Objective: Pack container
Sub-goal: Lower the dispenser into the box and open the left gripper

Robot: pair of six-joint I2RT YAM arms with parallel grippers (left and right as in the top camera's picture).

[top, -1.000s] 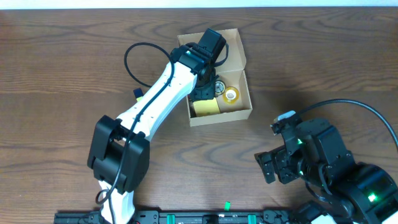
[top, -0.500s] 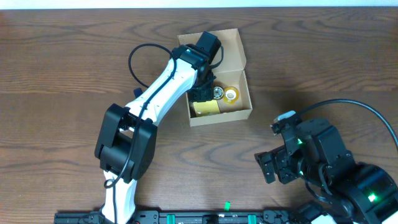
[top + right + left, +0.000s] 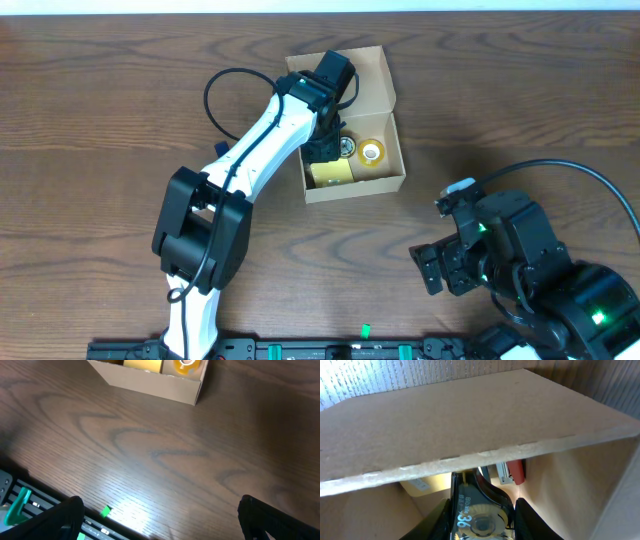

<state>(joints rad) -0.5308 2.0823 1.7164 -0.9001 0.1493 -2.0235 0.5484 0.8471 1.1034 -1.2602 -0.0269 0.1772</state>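
Observation:
The tan cardboard container (image 3: 393, 182) stands open at the table's upper middle, its flap lid (image 3: 372, 72) folded back. My left gripper (image 3: 336, 143) reaches down inside it, and in the left wrist view the gripper (image 3: 481, 520) is shut on a clear correction tape dispenser (image 3: 479, 512) marked "36". A yellow pad (image 3: 330, 174), a yellow tape roll (image 3: 371, 152) and a red item (image 3: 515, 471) lie in the container. My right gripper (image 3: 430, 270) is open and empty over bare table at the lower right; its wrist view shows the container's front wall (image 3: 150, 382).
A small blue item (image 3: 218, 150) lies on the table left of the left arm. A cardboard wall edge (image 3: 470, 435) fills the top of the left wrist view. A rail with green tabs (image 3: 22, 502) runs along the table's front edge.
The left arm's base and elbow swung slightly right a second ago, with the gripper staying inside the container. The right arm has not moved.

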